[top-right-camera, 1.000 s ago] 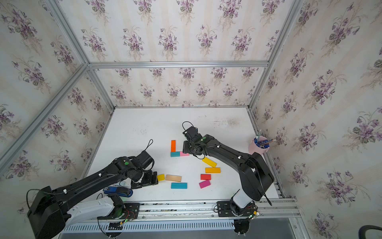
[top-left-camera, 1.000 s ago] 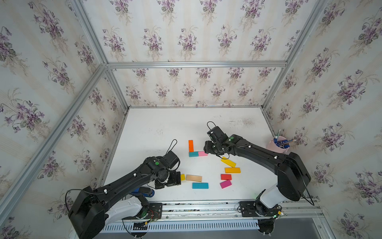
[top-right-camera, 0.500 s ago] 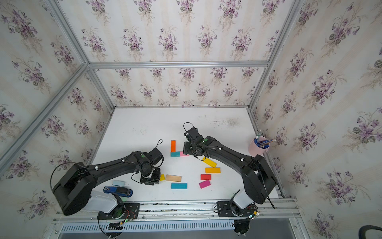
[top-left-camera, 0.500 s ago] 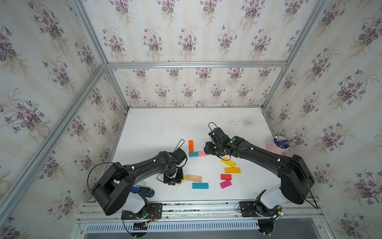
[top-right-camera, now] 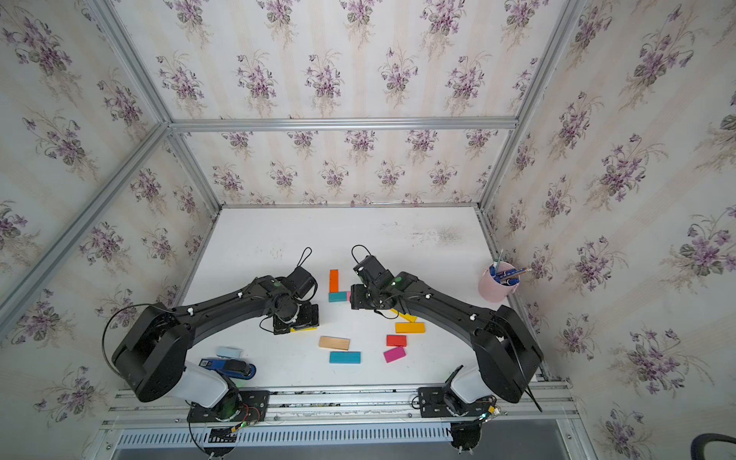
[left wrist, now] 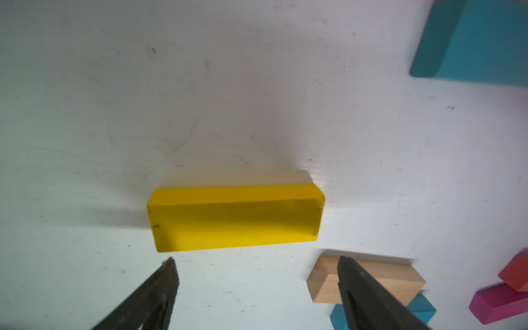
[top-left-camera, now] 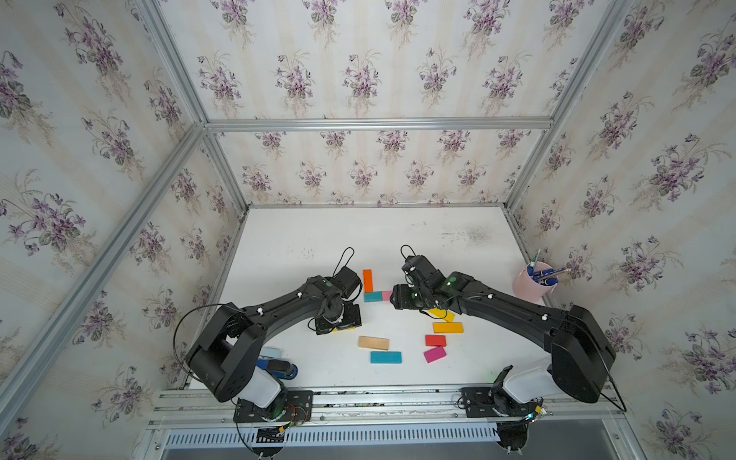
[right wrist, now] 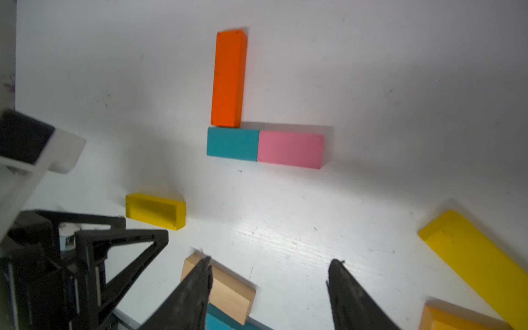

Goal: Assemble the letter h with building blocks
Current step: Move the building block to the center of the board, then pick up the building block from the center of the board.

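Observation:
An orange block [right wrist: 228, 78] stands lengthwise, with a short teal block [right wrist: 233, 143] and a pink block [right wrist: 290, 148] end to end across its near end, forming an L; in both top views they lie mid-table [top-left-camera: 367, 280]. A long yellow block [left wrist: 235, 217] stands on its long edge just beyond my left gripper [left wrist: 257, 264], which is open and empty. My right gripper [right wrist: 271, 264] is open and empty too, hovering just right of the pink block [top-left-camera: 386, 295]. In a top view the left gripper [top-left-camera: 338, 318] covers most of the yellow block [top-left-camera: 344, 329].
Loose blocks lie in front: wood [top-left-camera: 373, 343], long teal [top-left-camera: 385, 357], long yellow [top-left-camera: 442, 314], amber [top-left-camera: 448, 327], red [top-left-camera: 435, 340], magenta [top-left-camera: 435, 353]. A pink pen cup [top-left-camera: 531, 282] stands at the right wall. A pale blue pad [top-left-camera: 271, 352] and dark blue stapler-like object [top-left-camera: 278, 365] sit front left.
My left arm has folded in towards the table's middle, and its gripper now sits over the yellow block with its fingers apart. The right gripper has drawn slightly towards the front.

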Robot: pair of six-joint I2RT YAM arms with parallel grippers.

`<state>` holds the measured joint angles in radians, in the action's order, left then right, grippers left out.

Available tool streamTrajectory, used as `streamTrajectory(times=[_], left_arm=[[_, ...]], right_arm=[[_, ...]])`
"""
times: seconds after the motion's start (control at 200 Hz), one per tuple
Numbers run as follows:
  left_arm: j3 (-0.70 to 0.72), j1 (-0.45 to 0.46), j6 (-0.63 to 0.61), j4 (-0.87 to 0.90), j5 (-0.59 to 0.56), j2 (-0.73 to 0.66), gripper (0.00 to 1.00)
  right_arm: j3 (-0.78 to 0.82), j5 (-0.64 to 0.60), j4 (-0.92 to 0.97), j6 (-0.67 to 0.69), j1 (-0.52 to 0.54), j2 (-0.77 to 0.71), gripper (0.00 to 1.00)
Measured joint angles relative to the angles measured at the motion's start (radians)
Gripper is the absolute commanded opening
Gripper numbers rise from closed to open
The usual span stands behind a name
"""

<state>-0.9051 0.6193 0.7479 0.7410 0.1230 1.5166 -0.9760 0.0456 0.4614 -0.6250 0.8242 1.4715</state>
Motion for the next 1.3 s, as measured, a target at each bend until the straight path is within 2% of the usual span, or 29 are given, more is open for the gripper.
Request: streamTrajectory(times=[0.18,0.335,0.465,0.559,0.794,0.994,1.159,1.299], left_arm=[[-0.002,-0.007,0.005,0.025,-0.035,-0.021,0.88],[0.018,-0.037,0.050,0.058,-0.072,-0.093,0.87],[0.066,-0.136,0.095,0.090,-0.100,-0.241,0.87],[0.073,-0.200,0.106,0.117,-0.121,-0.314,0.87],[0.048,-0.245,0.086,0.139,-0.120,-0.341,0.86],[0.058,-0.256,0.076,0.142,-0.105,-0.341,0.84],[0.061,-0.259,0.071,0.142,-0.100,-0.342,0.84],[0.061,-0.260,0.067,0.142,-0.097,-0.344,0.84]], right_arm=[[0.038,0.039,-0.034,0.055,0.082,0.023,0.76],[0.028,0.051,-0.059,0.128,0.186,0.094,0.80],[-0.032,0.032,-0.061,0.189,0.271,0.182,0.79],[-0.062,0.012,-0.063,0.216,0.293,0.229,0.78],[-0.075,-0.026,-0.047,0.269,0.331,0.307,0.74],[-0.079,-0.061,-0.050,0.286,0.341,0.323,0.64],[-0.093,-0.098,-0.048,0.274,0.340,0.341,0.45],[-0.111,-0.119,-0.048,0.248,0.340,0.356,0.35]])
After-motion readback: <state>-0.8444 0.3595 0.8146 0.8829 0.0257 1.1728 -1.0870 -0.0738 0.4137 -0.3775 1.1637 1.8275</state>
